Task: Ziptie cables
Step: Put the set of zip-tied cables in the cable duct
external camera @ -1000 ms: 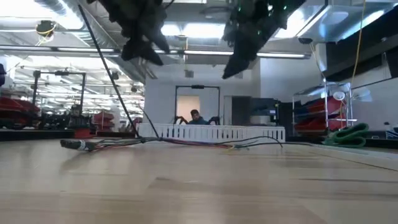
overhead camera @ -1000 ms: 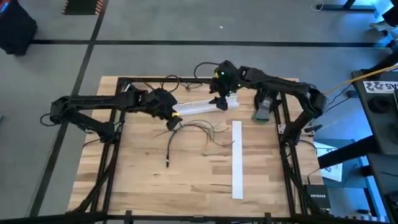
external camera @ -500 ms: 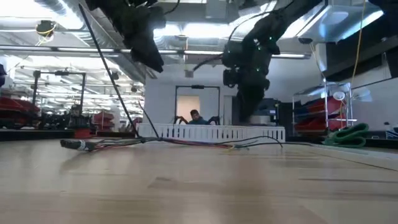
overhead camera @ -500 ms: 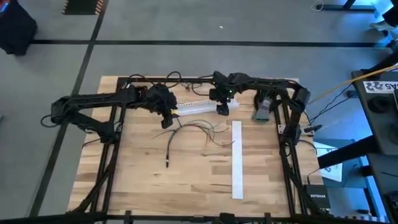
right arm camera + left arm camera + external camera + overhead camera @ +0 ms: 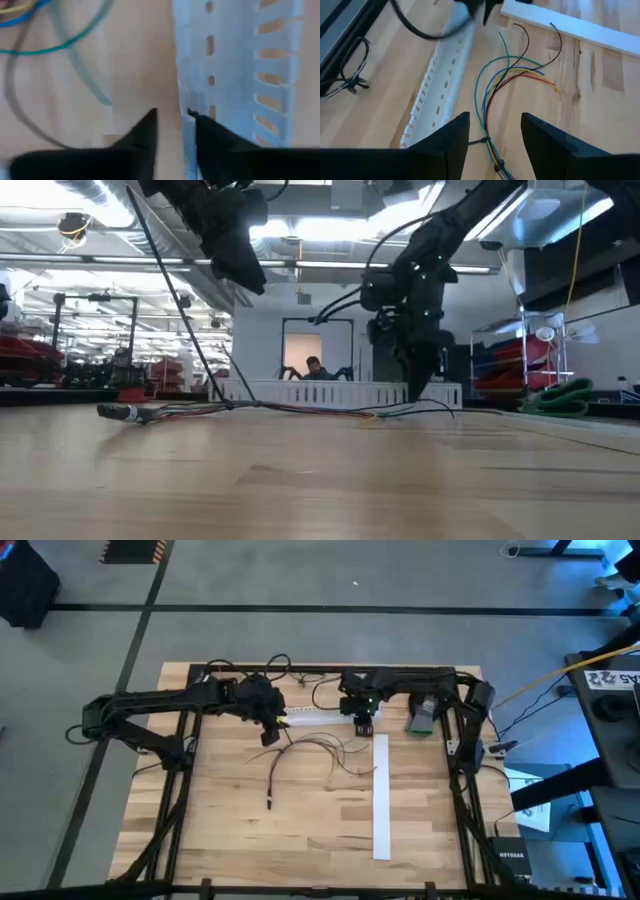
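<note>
- Cables (image 5: 325,752) lie loose on the wooden table (image 5: 230,840) near its middle — a thin bunch fanning out toward the right, with a dark end trailing toward the near edge; neither gripper touches them.
- Left gripper (image 5: 272,727) hangs above the table just over the bundled end of the cables; in the left wrist view its two dark fingers (image 5: 445,145) stand spread with nothing between them, and the green, blue, yellow, red and black strands (image 5: 492,87) show on the wood below the gap.
- Right gripper (image 5: 363,725) is down low at the right end of the white slotted cable duct (image 5: 315,714); in the right wrist view its fingers (image 5: 142,135) are parted by a narrow gap, set at the edge of the duct (image 5: 240,75); whether they touch it cannot be told.
- In the low view the right gripper (image 5: 420,385) reaches down to the duct (image 5: 330,393) at the far side of the table, while the left gripper (image 5: 245,270) stays well clear of the surface.
- White flat strip (image 5: 381,795) lies straight along the table to the right of the cables — apart from both grippers.
- Green object (image 5: 422,716) rests near the right arm's base.
- A person (image 5: 316,367) shows in the room beyond the table.
</note>
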`<state>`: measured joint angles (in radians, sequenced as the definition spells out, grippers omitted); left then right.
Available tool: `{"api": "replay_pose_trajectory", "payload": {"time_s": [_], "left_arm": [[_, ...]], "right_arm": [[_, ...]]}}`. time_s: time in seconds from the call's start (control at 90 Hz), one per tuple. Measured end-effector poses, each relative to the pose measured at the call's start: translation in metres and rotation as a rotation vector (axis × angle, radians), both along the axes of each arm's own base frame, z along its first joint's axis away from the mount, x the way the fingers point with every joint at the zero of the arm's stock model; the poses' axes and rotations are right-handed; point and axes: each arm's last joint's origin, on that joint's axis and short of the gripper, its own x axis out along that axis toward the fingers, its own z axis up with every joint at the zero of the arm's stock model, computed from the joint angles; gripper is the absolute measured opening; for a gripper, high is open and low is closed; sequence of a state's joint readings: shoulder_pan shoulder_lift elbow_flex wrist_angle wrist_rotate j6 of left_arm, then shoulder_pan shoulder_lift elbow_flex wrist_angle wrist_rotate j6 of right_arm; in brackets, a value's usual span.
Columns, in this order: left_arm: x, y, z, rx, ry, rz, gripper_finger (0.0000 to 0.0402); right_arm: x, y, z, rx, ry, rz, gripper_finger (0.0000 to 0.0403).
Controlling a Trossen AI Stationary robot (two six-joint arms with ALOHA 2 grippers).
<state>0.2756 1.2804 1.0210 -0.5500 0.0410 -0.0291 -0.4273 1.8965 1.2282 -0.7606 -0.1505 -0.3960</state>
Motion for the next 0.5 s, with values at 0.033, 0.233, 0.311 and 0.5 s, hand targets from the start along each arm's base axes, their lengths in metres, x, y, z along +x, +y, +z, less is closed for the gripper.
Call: {"api": "replay_pose_trajectory", "payload": {"time_s": [0.033, 0.233, 0.311, 0.5], "left_arm": [[0.0, -0.001, 0.0, -0.013, 0.002, 0.009, 0.0166], [-0.001, -0.016, -0.004, -0.06, 0.057, -0.008, 0.0148], [-0.001, -0.023, -0.006, -0.074, 0.079, -0.024, 0.0143], [-0.005, -0.045, -0.011, -0.126, 0.167, -0.051, 0.0141]], "right_arm": [[0.001, 0.005, -0.001, 0.003, 0.004, 0.009, 0.0018], [0.014, 0.041, -0.002, -0.006, 0.003, 0.106, 0.0015], [0.019, 0.054, -0.002, 0.001, -0.006, 0.107, 0.0005], [0.025, 0.085, -0.002, 0.018, 0.001, 0.148, 0.0005]]}}
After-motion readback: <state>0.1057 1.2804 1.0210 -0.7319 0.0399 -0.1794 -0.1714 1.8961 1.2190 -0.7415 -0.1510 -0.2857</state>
